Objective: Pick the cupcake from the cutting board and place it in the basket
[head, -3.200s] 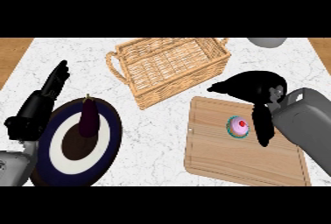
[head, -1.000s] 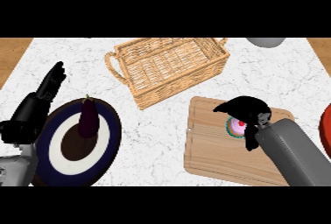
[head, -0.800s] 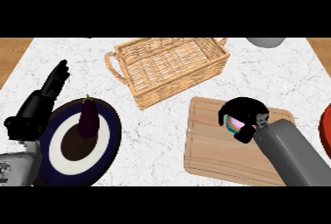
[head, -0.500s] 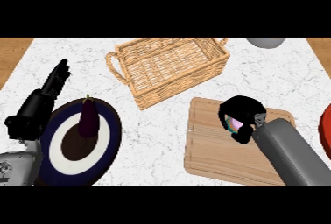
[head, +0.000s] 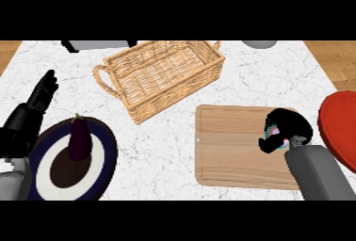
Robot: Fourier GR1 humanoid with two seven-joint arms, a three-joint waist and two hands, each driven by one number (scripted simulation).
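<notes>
My bench (head: 173,155) is white marble with thin grey veins, and I take the cutting board (head: 233,150) as my landmark: one flat rectangular slab of pale wood with rounded corners and a fine grain. At its right edge my right robot hand (head: 287,128), black and glossy, is curled around the one cupcake (head: 275,135); only slivers of pink frosting and a teal wrapper show between my fingers, and the cupcake is over the board's right side. I cannot tell whether it touches the wood or is lifted off it.

Up and to the left of the board sits a single wicker basket (head: 161,75), woven tan, rectangular, with a looped handle at its left end and set at a slant. Far left of the board lies one round plate (head: 43,179), dark navy rim around a white ring and a brown centre, carrying one smooth, dark purple eggplant (head: 78,140), long and tapered. My left robot hand (head: 36,101) rests beyond that plate near the bench's left edge, fingers straight and holding nothing. Just right of the board a rounded red object (head: 339,127) is cut off by the edge. Well above the board, at the bench's far edge, two grey objects (head: 97,44) are partly visible.
</notes>
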